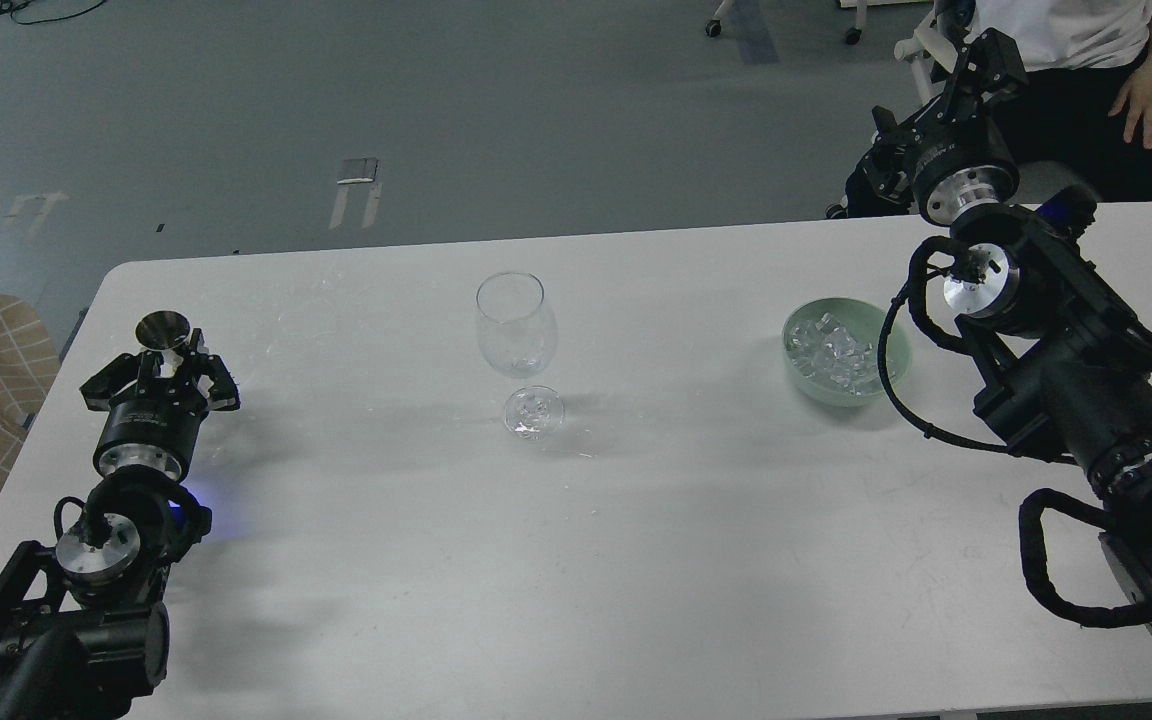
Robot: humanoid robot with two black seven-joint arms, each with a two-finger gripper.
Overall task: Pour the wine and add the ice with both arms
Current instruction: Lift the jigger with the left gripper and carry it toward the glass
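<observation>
Glassy ice (836,352) (cubes) in smooth bowl (896,345)

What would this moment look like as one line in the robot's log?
left tool: at metal cup | right tool: raised beyond table, empty | wine glass: upright, centre | ice: in green bowl

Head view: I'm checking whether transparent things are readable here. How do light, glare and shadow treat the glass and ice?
In the head view, even overhead light gives soft shadows; the wine glass shows mainly by its rim and faint highlights; the ice reads as pale glints in the green bowl; mild sheen on the table.
</observation>
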